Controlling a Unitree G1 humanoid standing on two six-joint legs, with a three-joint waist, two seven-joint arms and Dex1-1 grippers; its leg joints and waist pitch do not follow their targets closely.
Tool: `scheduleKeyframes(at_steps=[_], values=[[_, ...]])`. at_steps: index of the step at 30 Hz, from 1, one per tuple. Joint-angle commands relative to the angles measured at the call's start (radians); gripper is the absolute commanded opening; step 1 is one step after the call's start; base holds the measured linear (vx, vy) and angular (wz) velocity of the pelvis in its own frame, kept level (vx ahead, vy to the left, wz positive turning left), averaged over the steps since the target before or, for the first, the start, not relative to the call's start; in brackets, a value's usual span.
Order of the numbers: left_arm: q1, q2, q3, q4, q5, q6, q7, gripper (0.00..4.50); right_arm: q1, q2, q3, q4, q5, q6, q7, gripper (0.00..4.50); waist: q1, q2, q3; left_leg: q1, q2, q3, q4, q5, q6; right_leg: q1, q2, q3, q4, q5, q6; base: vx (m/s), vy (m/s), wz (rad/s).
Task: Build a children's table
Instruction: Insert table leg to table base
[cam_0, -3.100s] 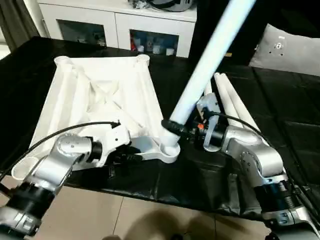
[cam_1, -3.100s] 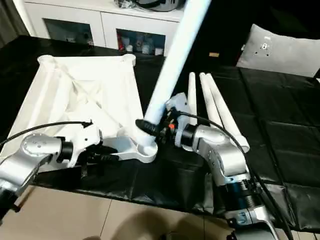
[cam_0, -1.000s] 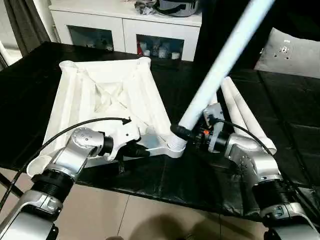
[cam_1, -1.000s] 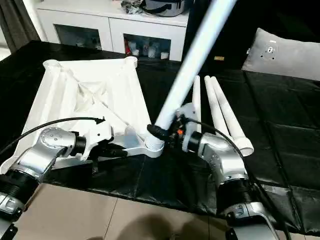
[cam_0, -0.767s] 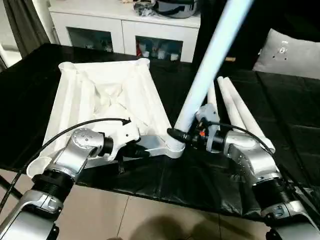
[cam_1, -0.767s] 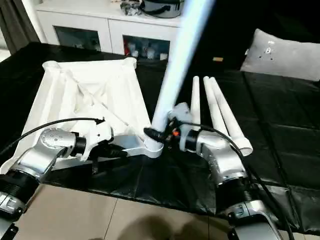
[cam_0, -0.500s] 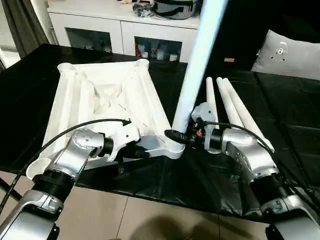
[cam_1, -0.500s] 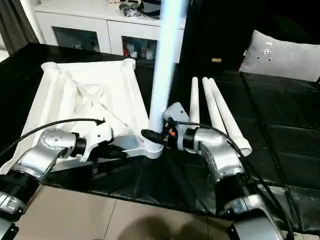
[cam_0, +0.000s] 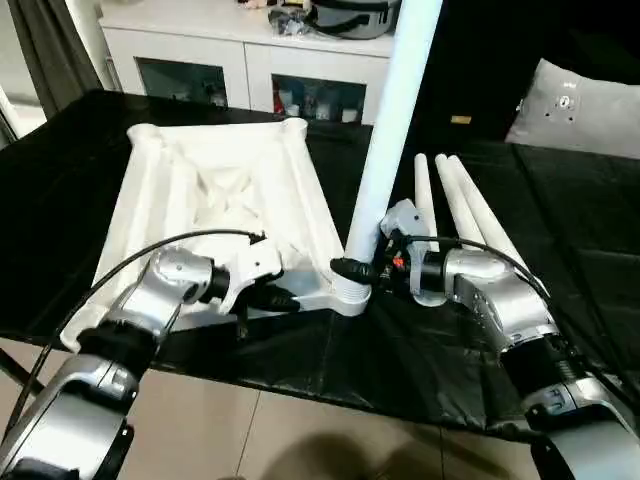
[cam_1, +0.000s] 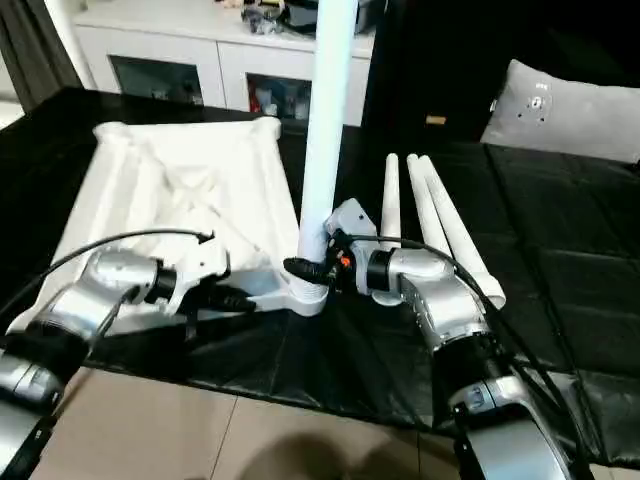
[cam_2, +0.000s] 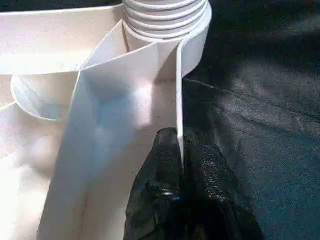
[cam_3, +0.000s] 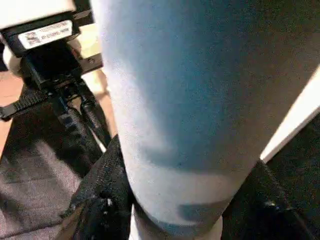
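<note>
The right gripper (cam_0: 347, 269) clamps a white leg (cam_0: 392, 130) standing nearly upright in the tabletop's (cam_0: 225, 205) near corner socket (cam_0: 346, 296); the left gripper (cam_2: 182, 165) pinches the tabletop's rim beside it.

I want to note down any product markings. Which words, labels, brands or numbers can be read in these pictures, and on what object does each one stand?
No text can be read in full.
White sticker on the black camera block of the left gripper: printed lines, too blurred to read.
Table top, upright leg and spare legs: no markings visible.
</note>
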Motion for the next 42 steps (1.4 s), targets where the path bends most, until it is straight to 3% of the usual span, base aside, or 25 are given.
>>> scheduleKeyframes(at_steps=[1, 6, 7, 9, 10, 11, 13, 14, 15, 16, 17, 18, 20, 21, 22, 23, 25, 27, 28, 30, 32, 35, 36, 40, 42], values=[[-0.061, 0.002, 0.030, -0.014, 0.003, -0.028, 0.031, 0.00, 0.063, 0.004, 0.085, 0.073, -0.053, 0.081, 0.012, 1.88, -0.006, 0.019, -0.049, -0.005, -0.001, 0.015, -0.084, -0.325, 0.027, 0.041, -0.061, 0.026, -0.104, -0.566, -0.083, 0.000, 0.000, 0.00], [-0.027, 0.027, 0.040, -0.044, -0.004, -0.015, 0.018, 0.00, 0.031, 0.040, 0.081, 0.128, -0.072, 0.100, -0.047, 1.88, -0.017, 0.021, -0.045, -0.005, 0.001, 0.011, -0.086, -0.358, 0.019, 0.037, -0.064, 0.025, -0.104, -0.590, -0.089, 0.000, 0.000, 0.00], [-0.009, 0.035, 0.046, -0.050, -0.007, -0.017, 0.018, 0.00, 0.023, 0.054, 0.079, 0.139, -0.077, 0.111, -0.069, 1.88, -0.018, 0.009, -0.044, -0.004, -0.001, 0.011, -0.084, -0.360, 0.022, 0.035, -0.065, 0.023, -0.106, -0.621, -0.079, 0.000, 0.000, 0.00], [0.006, 0.041, 0.050, -0.062, -0.010, -0.011, 0.016, 0.00, 0.016, 0.065, 0.074, 0.149, -0.080, 0.116, -0.091, 1.88, -0.022, 0.012, -0.040, -0.005, -0.002, 0.009, -0.084, -0.375, 0.020, 0.033, -0.067, 0.019, -0.114, -0.670, -0.059, 0.000, 0.000, 0.00], [0.038, 0.050, 0.056, -0.106, -0.017, 0.012, 0.022, 0.00, 0.012, 0.074, 0.067, 0.156, -0.080, 0.128, -0.107, 1.88, -0.024, 0.000, -0.040, -0.007, -0.001, 0.008, -0.085, -0.378, 0.020, 0.034, -0.068, 0.017, -0.116, -0.685, -0.050, 0.000, 0.000, 0.00], [0.075, 0.060, 0.063, -0.158, -0.023, 0.040, 0.031, 0.00, 0.006, 0.082, 0.062, 0.165, -0.085, 0.136, -0.129, 1.88, -0.031, 0.010, -0.040, -0.012, 0.004, 0.000, -0.090, -0.394, 0.008, 0.035, -0.076, 0.016, -0.110, -0.694, -0.047, 0.000, 0.000, 0.00], [0.148, 0.070, 0.082, -0.275, -0.034, 0.119, 0.070, 0.00, -0.003, 0.097, 0.053, 0.178, -0.092, 0.146, -0.168, 1.88, -0.042, 0.015, -0.037, -0.005, 0.004, -0.002, -0.091, -0.438, 0.011, 0.029, -0.071, 0.006, -0.122, -0.698, -0.045, 0.000, 0.000, 0.00], [0.178, 0.070, 0.091, -0.326, -0.035, 0.156, 0.095, 0.00, -0.005, 0.103, 0.050, 0.181, -0.093, 0.150, -0.180, 1.88, -0.046, 0.018, -0.042, -0.006, 0.010, -0.007, -0.093, -0.442, 0.003, 0.036, -0.078, 0.008, -0.110, -0.662, -0.059, 0.000, 0.000, 0.00], [0.235, 0.057, 0.107, -0.426, -0.031, 0.231, 0.158, 0.00, -0.009, 0.113, 0.042, 0.184, -0.092, 0.155, -0.202, 1.88, -0.055, 0.017, -0.038, -0.017, 0.015, -0.011, -0.101, -0.456, 0.007, 0.046, -0.077, -0.001, -0.108, -0.629, -0.069, 0.000, 0.000, 0.00], [0.268, 0.040, 0.115, -0.489, -0.026, 0.283, 0.202, 0.00, -0.009, 0.119, 0.037, 0.182, -0.090, 0.160, -0.212, 1.88, -0.064, 0.017, -0.038, -0.017, 0.019, -0.011, -0.104, -0.461, 0.003, 0.049, -0.076, -0.004, -0.105, -0.594, -0.085, 0.000, 0.000, 0.00], [0.292, 0.020, 0.122, -0.539, -0.024, 0.322, 0.236, 0.00, -0.010, 0.125, 0.033, 0.180, -0.088, 0.164, -0.221, 1.88, -0.065, 0.005, -0.037, -0.014, 0.013, -0.006, -0.098, -0.459, 0.012, 0.041, -0.073, -0.007, -0.114, -0.610, -0.080, 0.000, 0.000, 0.00], [0.310, 0.000, 0.128, -0.579, -0.019, 0.355, 0.269, 0.00, -0.011, 0.131, 0.027, 0.180, -0.087, 0.168, -0.231, 1.88, -0.066, 0.007, -0.032, -0.001, 0.006, 0.000, -0.091, -0.469, 0.018, 0.028, -0.069, -0.009, -0.121, -0.646, -0.074, 0.000, 0.000, 0.00], [0.321, -0.021, 0.132, -0.613, -0.012, 0.387, 0.300, 0.00, -0.011, 0.136, 0.023, 0.180, -0.086, 0.169, -0.239, 1.88, -0.069, 0.004, -0.031, 0.007, -0.003, 0.001, -0.083, -0.480, 0.030, 0.021, -0.069, -0.019, -0.136, -0.710, -0.037, 0.000, 0.000, 0.00], [0.326, -0.042, 0.137, -0.640, -0.003, 0.416, 0.329, 0.00, -0.009, 0.140, 0.020, 0.179, -0.085, 0.168, -0.244, 1.88, -0.069, 0.004, -0.031, 0.007, -0.003, 0.001, -0.083, -0.480, 0.030, 0.021, -0.069, -0.019, -0.136, -0.710, -0.037, 0.000, 0.000, 0.00], [0.321, -0.066, 0.142, -0.668, 0.012, 0.452, 0.363, 0.00, -0.007, 0.145, 0.014, 0.177, -0.082, 0.167, -0.255, 1.88, -0.072, 0.000, -0.030, 0.007, -0.007, 0.001, -0.079, -0.480, 0.035, 0.021, -0.071, -0.028, -0.146, -0.746, -0.009, 0.000, 0.000, 0.00], [0.310, -0.077, 0.141, -0.688, 0.016, 0.474, 0.378, 0.00, -0.006, 0.149, 0.008, 0.179, -0.078, 0.166, -0.263, 1.88, -0.072, 0.006, -0.031, 0.004, -0.005, -0.001, -0.081, -0.484, 0.036, 0.024, -0.072, -0.034, -0.148, -0.741, -0.001, 0.000, 0.000, 0.00], [0.303, -0.068, 0.131, -0.707, 0.017, 0.487, 0.370, 0.00, -0.007, 0.152, 0.005, 0.187, -0.077, 0.165, -0.269, 1.88, -0.074, 0.010, -0.034, 0.004, -0.001, -0.005, -0.084, -0.495, 0.039, 0.029, -0.074, -0.039, -0.148, -0.713, -0.004, 0.000, 0.000, 0.00], [0.303, -0.052, 0.115, -0.727, 0.022, 0.502, 0.359, 0.00, -0.009, 0.156, 0.005, 0.195, -0.076, 0.162, -0.272, 1.88, -0.074, 0.020, -0.035, -0.006, 0.004, -0.010, -0.095, -0.508, 0.040, 0.042, -0.075, -0.044, -0.143, -0.657, -0.012, 0.000, 0.000, 0.00], [0.304, -0.044, 0.105, -0.736, 0.027, 0.511, 0.355, 0.00, -0.010, 0.157, 0.004, 0.199, -0.075, 0.161, -0.274, 1.88, -0.076, 0.017, -0.034, -0.003, 0.004, -0.010, -0.095, -0.516, 0.040, 0.037, -0.076, -0.043, -0.146, -0.656, -0.016, 0.000, 0.000, 0.00], [0.312, -0.033, 0.087, -0.772, 0.036, 0.552, 0.359, 0.00, -0.012, 0.163, 0.000, 0.206, -0.075, 0.156, -0.282, 1.88, -0.075, 0.025, -0.032, 0.000, 0.003, -0.009, -0.095, -0.520, 0.037, 0.035, -0.077, -0.041, -0.145, -0.651, -0.024, 0.000, 0.000, 0.00], [0.315, -0.037, 0.082, -0.790, 0.042, 0.582, 0.359, 0.00, -0.020, 0.171, -0.013, 0.218, -0.073, 0.144, -0.284, 1.88, -0.076, 0.024, -0.033, -0.007, 0.004, -0.009, -0.097, -0.502, 0.036, 0.040, -0.078, -0.035, -0.140, -0.631, -0.039, 0.000, 0.000, 0.00], [0.313, -0.040, 0.079, -0.794, 0.043, 0.592, 0.357, 0.00, -0.035, 0.182, -0.032, 0.244, -0.065, 0.135, -0.292, 1.88, -0.080, 0.028, -0.032, -0.005, 0.004, -0.009, -0.096, -0.508, 0.036, 0.037, -0.078, -0.035, -0.138, -0.625, -0.052, 0.000, 0.000, 0.00], [0.312, -0.040, 0.078, -0.795, 0.041, 0.593, 0.356, 0.00, -0.039, 0.185, -0.034, 0.251, -0.065, 0.129, -0.293, 2.44, -0.081, 0.027, -0.032, -0.005, 0.003, -0.008, -0.096, -0.511, 0.037, 0.037, -0.077, -0.036, -0.139, -0.627, -0.050, 0.000, 0.000, 0.00], [0.311, -0.030, 0.070, -0.797, 0.033, 0.599, 0.358, 0.00, -0.044, 0.191, -0.041, 0.264, -0.065, 0.112, -0.297, 2.71, -0.084, 0.027, -0.032, 0.000, 0.003, -0.007, -0.094, -0.514, 0.039, 0.032, -0.080, -0.035, -0.143, -0.633, -0.055, 0.000, 0.000, 0.00], [0.311, -0.025, 0.068, -0.804, 0.032, 0.610, 0.359, 0.00, -0.043, 0.192, -0.046, 0.268, -0.067, 0.105, -0.294, 2.99, -0.082, 0.027, -0.033, -0.006, 0.007, -0.008, -0.098, -0.501, 0.039, 0.036, -0.077, -0.029, -0.131, -0.592, -0.072, 0.000, 0.000, 0.00]])
